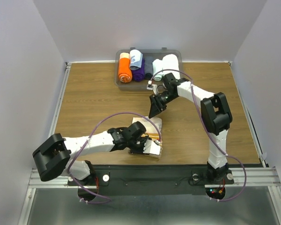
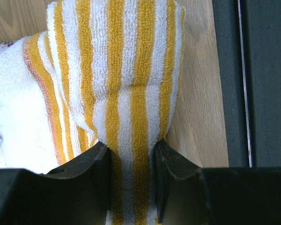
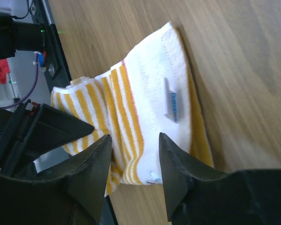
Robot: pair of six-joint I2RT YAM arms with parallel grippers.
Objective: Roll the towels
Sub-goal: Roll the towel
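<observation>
The yellow-and-white striped towel point(image 1: 154, 125) lies partly folded on the wooden table near the front edge. My left gripper point(image 1: 145, 144) is shut on a raised fold of the striped towel point(image 2: 117, 70); in the left wrist view the left gripper point(image 2: 131, 149) pinches the stripes between both fingers. The right gripper point(image 1: 153, 114) hovers open just behind the towel. From the right wrist, the right gripper point(image 3: 132, 140) stands above the towel point(image 3: 150, 103), whose white side with a small label faces up, and touches nothing. A pale blue towel point(image 1: 136, 58) lies rolled in the bin.
A clear plastic bin point(image 1: 150, 50) at the back centre holds an orange roll point(image 1: 124, 69), a purple roll point(image 1: 139, 74) and a thick white roll point(image 1: 171, 63). The black base rail point(image 1: 178, 174) runs along the table's near edge, right beside the towel.
</observation>
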